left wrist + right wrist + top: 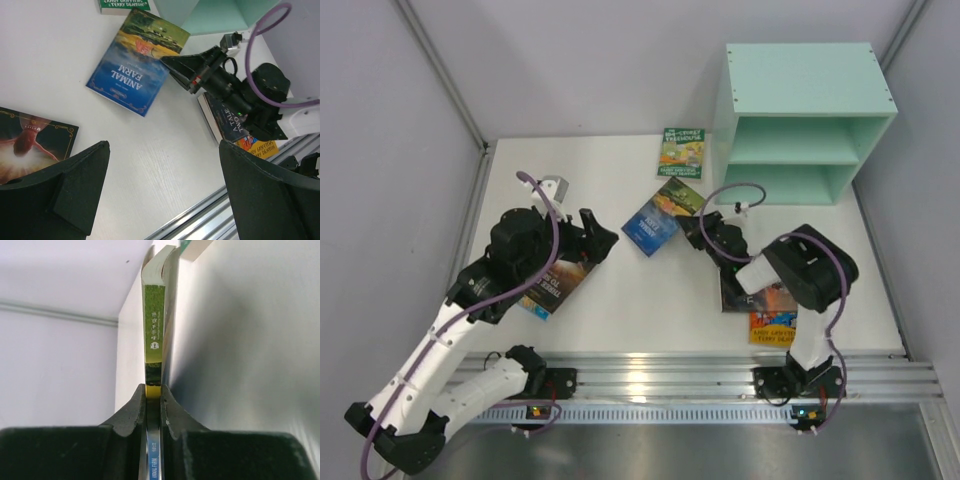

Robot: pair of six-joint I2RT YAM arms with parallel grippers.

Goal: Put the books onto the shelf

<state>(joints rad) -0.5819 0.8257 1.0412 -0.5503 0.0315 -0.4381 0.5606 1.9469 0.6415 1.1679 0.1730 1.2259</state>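
Right gripper [153, 389] is clamped on the Animal Farm paperback [131, 75] at its spine, mid-table, with the shelf [800, 90] at its one o'clock. It looks thin, light and floppy, so the spine suits. Left gripper [162, 150] gapes, empty.

The blue book [131, 75] carries "ANIMAL FARM" on its cover, upside down in the left wrist view. Above it, the green book [122, 6] reads "TERRY DENTON". To its right, the dark book [230, 122] begins "A TALE", and the orange book [261, 148] shows "ANDY GRIFFITHS".
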